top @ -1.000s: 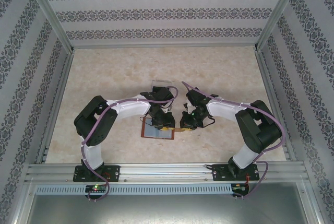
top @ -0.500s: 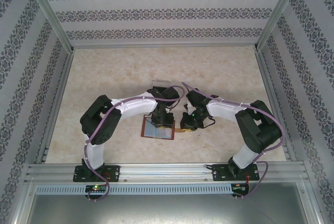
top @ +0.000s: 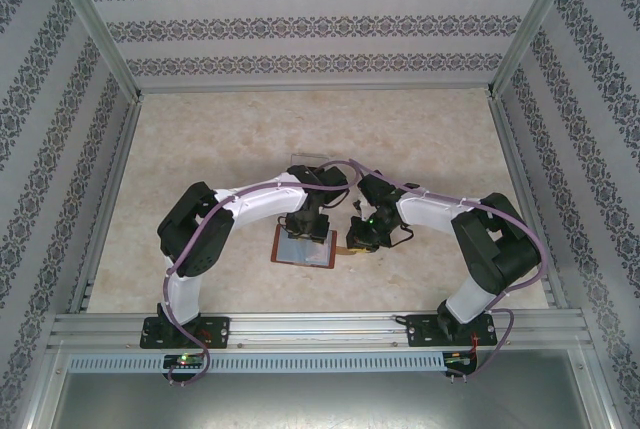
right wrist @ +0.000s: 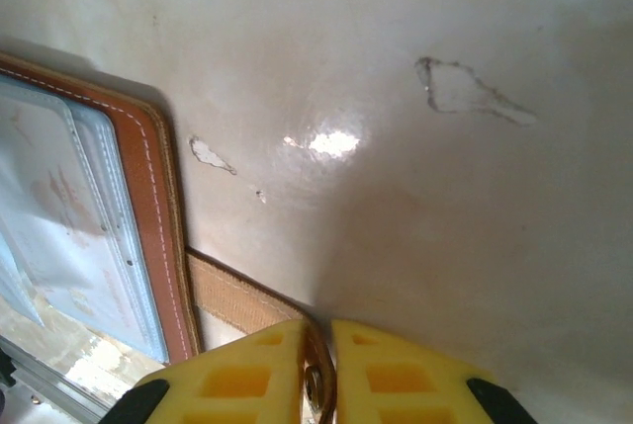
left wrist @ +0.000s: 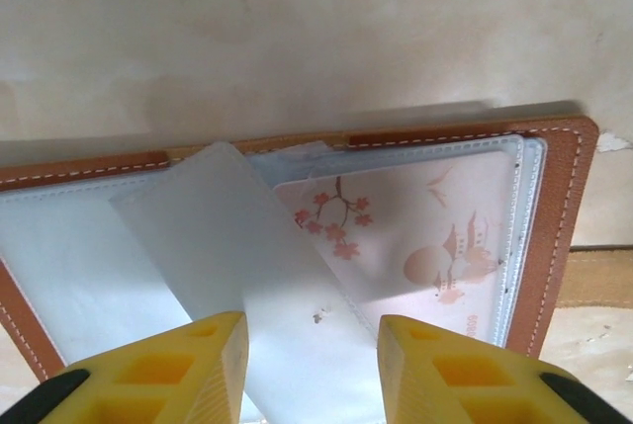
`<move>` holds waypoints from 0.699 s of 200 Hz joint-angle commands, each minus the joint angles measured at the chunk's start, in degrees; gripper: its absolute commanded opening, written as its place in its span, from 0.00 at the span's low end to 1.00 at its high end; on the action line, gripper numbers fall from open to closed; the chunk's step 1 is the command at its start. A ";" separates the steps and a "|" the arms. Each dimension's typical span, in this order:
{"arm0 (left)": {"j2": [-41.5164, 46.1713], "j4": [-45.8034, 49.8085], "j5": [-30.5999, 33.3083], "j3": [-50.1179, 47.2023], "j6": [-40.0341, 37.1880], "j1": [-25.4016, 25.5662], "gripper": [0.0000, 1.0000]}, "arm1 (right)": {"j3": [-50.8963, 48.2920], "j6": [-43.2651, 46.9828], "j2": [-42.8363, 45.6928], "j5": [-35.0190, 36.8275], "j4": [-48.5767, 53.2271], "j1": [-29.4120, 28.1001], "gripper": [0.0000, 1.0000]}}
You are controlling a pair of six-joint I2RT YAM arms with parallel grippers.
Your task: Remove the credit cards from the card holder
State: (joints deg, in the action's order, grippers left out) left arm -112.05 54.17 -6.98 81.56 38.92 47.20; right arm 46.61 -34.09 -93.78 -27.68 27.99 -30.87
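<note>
Our left arm (top: 250, 204) has swung its elbow inward since a second ago. On the pale marbled surface (top: 200, 149), the open reddish-brown leather card holder (top: 300, 252) lies flat between both arms. One frosted whitish credit card (left wrist: 227, 256) juts from its grey-blue pocket, long axis slanting toward the left pincer (left wrist: 312, 335). That pincer's yellow fingers stand apart astride the card's near end, so we judge this arm nearer. A blossom-printed card (left wrist: 415, 236) sits pocketed beside it. The right pincer (right wrist: 318, 345) is closed on the tan strap tab (right wrist: 232, 296).
</note>
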 commanded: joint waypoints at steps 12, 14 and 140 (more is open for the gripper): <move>-0.90 3.24 1.62 0.78 -0.63 0.78 0.46 | -0.99 0.65 1.14 1.31 1.11 0.46 0.17; -0.94 3.23 1.62 0.79 -0.61 0.79 0.46 | -0.99 0.63 1.14 1.31 1.11 0.46 0.17; 1.82 5.64 6.47 -1.24 -0.65 0.64 0.58 | -1.17 0.60 1.47 1.82 1.37 0.46 0.17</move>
State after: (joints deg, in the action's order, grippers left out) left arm -112.05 55.70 -3.75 81.32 38.98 47.27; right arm 46.35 -34.11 -93.56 -27.66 27.81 -30.87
